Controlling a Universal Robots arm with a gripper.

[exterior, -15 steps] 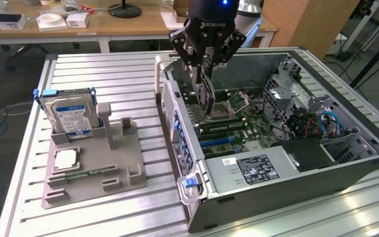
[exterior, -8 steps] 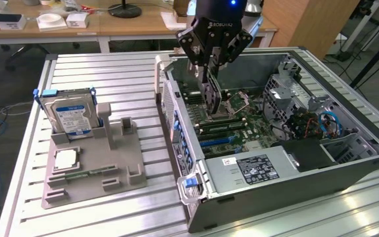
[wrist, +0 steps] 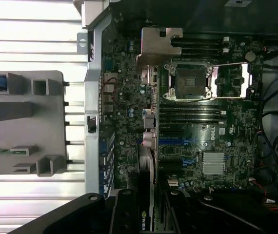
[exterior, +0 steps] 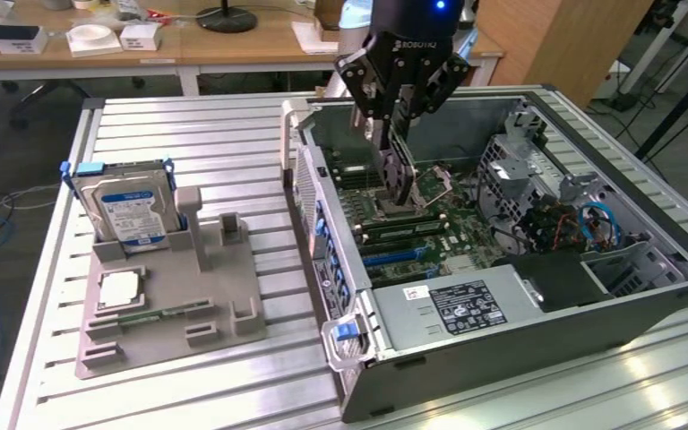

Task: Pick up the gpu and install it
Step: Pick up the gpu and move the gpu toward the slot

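On the ribbed metal worktop (exterior: 201, 134) lies the open computer case (exterior: 536, 349), its motherboard (exterior: 440, 233) facing up. Over that board the claw (exterior: 396, 134) is clenched on the gpu (exterior: 399, 175), which hangs directly beneath it inside the case, just above the processor socket (exterior: 394, 208). The card's long axis runs roughly level, and its silver bracket end seems to point to the far side of the case, away from the claw, while the blue slots (exterior: 392, 255) lie just beside it.

Wooden desk (exterior: 275, 45) behind, grey floor (exterior: 10, 134), slatted metal table (exterior: 201, 134).
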